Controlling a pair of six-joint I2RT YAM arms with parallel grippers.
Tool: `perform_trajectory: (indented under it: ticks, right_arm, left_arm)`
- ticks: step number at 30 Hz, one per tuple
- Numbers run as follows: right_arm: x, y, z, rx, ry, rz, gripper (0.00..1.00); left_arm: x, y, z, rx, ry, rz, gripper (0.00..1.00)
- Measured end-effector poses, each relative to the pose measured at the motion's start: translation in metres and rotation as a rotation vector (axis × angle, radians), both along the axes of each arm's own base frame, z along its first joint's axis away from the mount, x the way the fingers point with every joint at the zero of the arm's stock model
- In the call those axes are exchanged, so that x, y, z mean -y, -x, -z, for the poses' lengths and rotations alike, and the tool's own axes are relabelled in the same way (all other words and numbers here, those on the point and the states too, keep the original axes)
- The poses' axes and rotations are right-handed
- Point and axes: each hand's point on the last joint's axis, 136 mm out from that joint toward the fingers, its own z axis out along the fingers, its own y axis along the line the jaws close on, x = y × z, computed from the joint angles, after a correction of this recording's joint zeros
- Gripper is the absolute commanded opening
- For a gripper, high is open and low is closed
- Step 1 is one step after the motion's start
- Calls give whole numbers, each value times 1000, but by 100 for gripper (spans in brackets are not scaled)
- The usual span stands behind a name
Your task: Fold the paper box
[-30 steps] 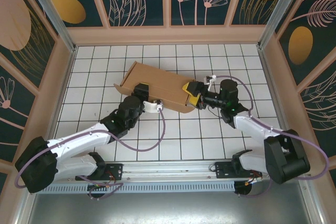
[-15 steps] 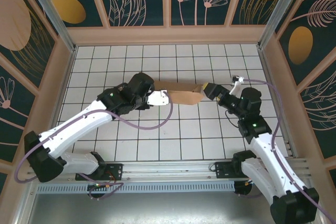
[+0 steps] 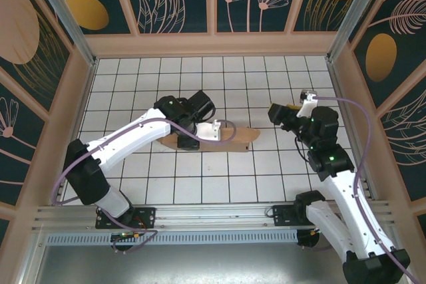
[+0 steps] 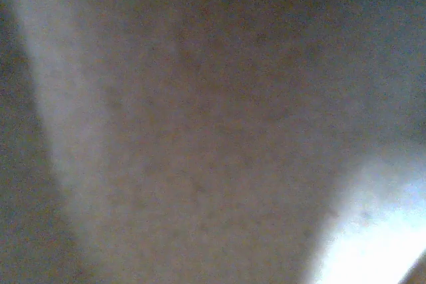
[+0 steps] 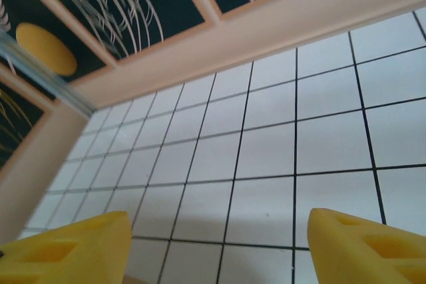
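The paper box (image 3: 236,139) is plain brown cardboard, seen nearly edge-on as a narrow strip across the middle of the tiled table. My left gripper (image 3: 188,139) sits at the box's left end and holds it; its jaws are hidden under the wrist. In the left wrist view, blurred brown cardboard (image 4: 200,131) lies right against the lens. My right gripper (image 3: 281,112) hangs a short way to the right of the box, apart from it. Its yellow fingertips (image 5: 73,244) stand wide apart with only white tiles between them, so the right gripper (image 5: 219,251) is open.
The white tiled table (image 3: 266,177) is enclosed by beige wooden walls, the back one (image 3: 213,44) and one on each side. A metal rail (image 3: 213,214) runs along the near edge by the arm bases. A purple cable (image 3: 229,124) loops over the box.
The right gripper has let go of the box's right end and pulled back to the right and up. The left arm has swung the box round and lowered it nearer the table.
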Motion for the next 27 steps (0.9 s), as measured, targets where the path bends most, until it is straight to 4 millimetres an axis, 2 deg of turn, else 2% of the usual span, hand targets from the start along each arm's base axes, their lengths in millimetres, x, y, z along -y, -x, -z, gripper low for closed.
perform_trajectory:
  ticks: [2, 6, 9, 15, 17, 23, 27]
  right_arm:
    - [-10, 2, 7, -27, 21, -46, 68]
    - [-33, 9, 18, -61, 52, -138, 67]
    - [-44, 12, 24, -76, 65, -179, 67]
    - [-63, 16, 41, -122, 106, -244, 66]
    - [-64, 16, 44, -131, 114, -242, 66]
    - [-61, 14, 45, -132, 121, -227, 66]
    - [-61, 14, 45, -132, 121, -227, 67]
  left_arm:
    - [5, -2, 3, -14, -1, 6, 45]
    - [11, -3, 25, -72, -47, 24, 52]
    - [13, -7, 45, -105, -100, 38, 64]
    - [24, -20, 44, -86, -75, 26, 85]
    - [25, -21, 45, -86, -71, 16, 98]
    - [28, -26, 41, -58, -55, 6, 99]
    - [30, -30, 31, -23, -32, 4, 99]
